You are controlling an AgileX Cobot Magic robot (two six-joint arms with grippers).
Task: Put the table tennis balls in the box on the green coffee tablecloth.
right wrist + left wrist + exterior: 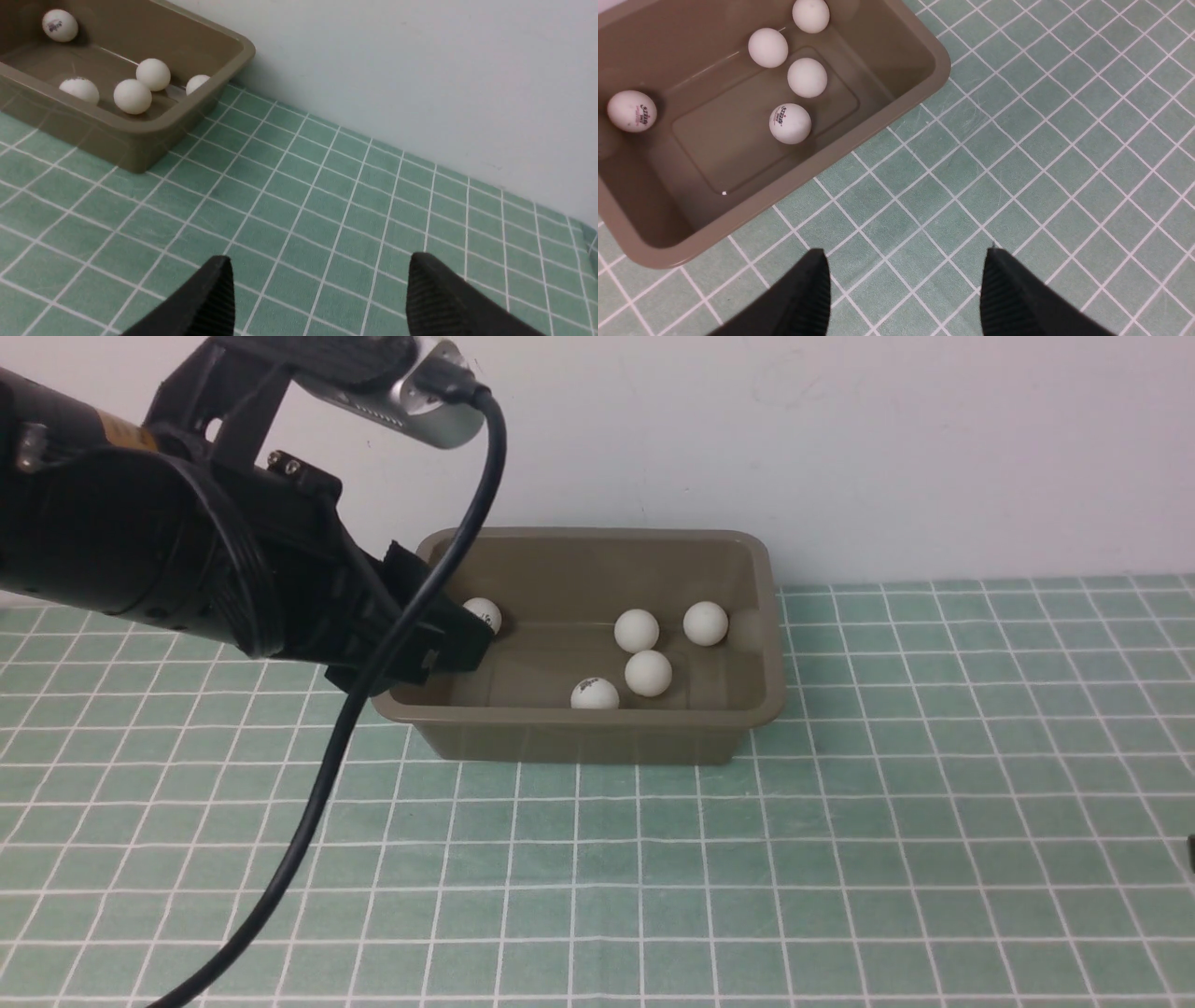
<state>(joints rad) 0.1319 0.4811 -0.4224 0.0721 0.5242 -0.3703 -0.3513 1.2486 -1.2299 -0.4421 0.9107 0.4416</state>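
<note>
Front view hides part of the box (597,733) behind the left arm; the left wrist view shows most of its floor with all five table tennis balls (790,123) lying apart inside. Two carry small dark print, the rest look plain matte white. The olive-brown box sits on the green coffee tablecloth (840,821) near the wall. The left hand (903,280) hangs spread wide over cloth, gripping nothing. The right hand (320,289) is likewise parted and empty.

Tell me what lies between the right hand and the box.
Only bare green cloth separates the right hand from the box, per the right wrist view.
</note>
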